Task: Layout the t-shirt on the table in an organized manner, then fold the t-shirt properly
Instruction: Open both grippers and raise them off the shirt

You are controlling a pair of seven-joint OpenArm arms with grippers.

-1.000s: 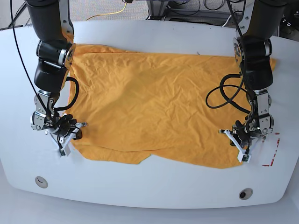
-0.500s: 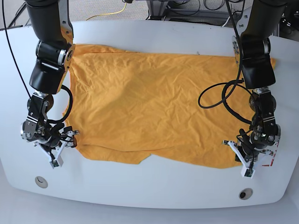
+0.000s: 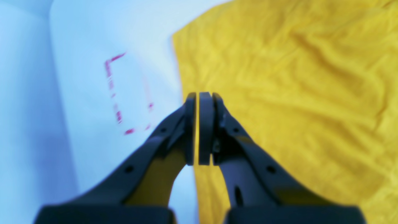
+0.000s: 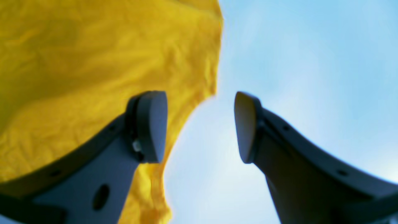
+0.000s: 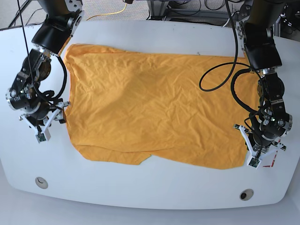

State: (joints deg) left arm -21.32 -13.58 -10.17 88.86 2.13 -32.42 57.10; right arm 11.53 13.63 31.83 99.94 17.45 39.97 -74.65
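The orange-yellow t-shirt (image 5: 154,108) lies spread flat and slightly wrinkled on the white table (image 5: 150,192). My left gripper (image 5: 255,159) is at the shirt's near right corner. In the left wrist view the left gripper (image 3: 198,127) is shut on nothing above the t-shirt's edge, with a thin yellow strip of the shirt below seen between the pads. My right gripper (image 5: 44,133) hangs just off the shirt's left edge. In the right wrist view the right gripper (image 4: 200,124) stands open: one finger is over the t-shirt (image 4: 93,62), and the gap is over bare table (image 4: 295,62).
Red tape marks (image 3: 115,90) lie on the table just outside the shirt's right edge, beside the left gripper. Two round grommets (image 5: 41,182) (image 5: 246,194) sit near the front edge. Cables, one yellow (image 5: 117,11), run behind the table.
The right gripper opened, let go of the shirt's left corner and drew up and away to the left. The left gripper stayed shut and moved almost straight up.
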